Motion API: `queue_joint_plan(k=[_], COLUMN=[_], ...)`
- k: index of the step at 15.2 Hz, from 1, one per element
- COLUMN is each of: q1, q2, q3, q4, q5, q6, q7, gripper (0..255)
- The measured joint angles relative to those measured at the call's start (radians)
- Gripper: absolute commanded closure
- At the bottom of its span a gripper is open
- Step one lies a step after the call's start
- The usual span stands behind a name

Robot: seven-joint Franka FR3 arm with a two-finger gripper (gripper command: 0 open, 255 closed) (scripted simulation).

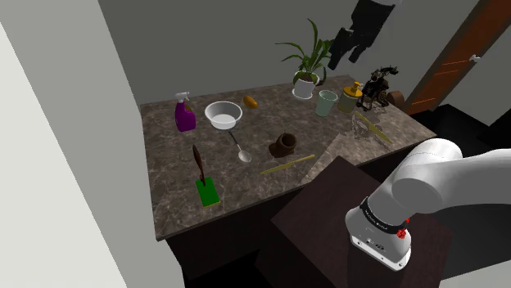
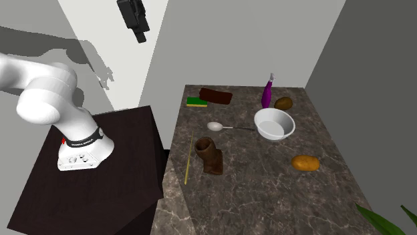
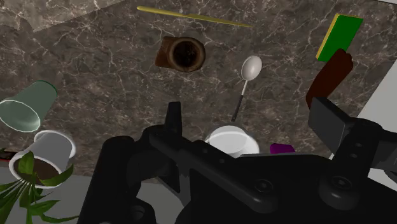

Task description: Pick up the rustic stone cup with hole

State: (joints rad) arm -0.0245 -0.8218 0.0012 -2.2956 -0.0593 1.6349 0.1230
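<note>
Brown cup [image 1: 282,146] near silver spoon [image 1: 240,150]

A dark marbled counter [image 1: 164,164] carried a brown cup [image 1: 283,146] near its middle, with a thin yellow stick [image 1: 288,164] just beside it. Also on it were a spoon [image 1: 240,149], a white bowl [image 1: 223,115], a purple spray bottle [image 1: 184,114], a green sponge [image 1: 208,191], a potted plant [image 1: 305,82] and a pale green cup [image 1: 327,102].

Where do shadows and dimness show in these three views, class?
Second exterior view: the arm throws a soft grey shadow on the white wall behind it. Shoulder view: dim overall, no clear shadow under the brown cup on the counter. Wrist view: the fingers read as flat black.
</note>
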Motion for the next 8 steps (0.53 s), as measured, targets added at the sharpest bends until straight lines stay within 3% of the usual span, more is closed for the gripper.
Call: queue_joint_plan(k=[3,8], q1=[0.001,-0.001], q2=[0.002,0.032], q3=[-0.010,-0.057], q4=[-0.037,-0.162], q5=[-0.006,-0.036], q6=[0.038,0.191], q7=[-0.014,-0.077], gripper=[0,0])
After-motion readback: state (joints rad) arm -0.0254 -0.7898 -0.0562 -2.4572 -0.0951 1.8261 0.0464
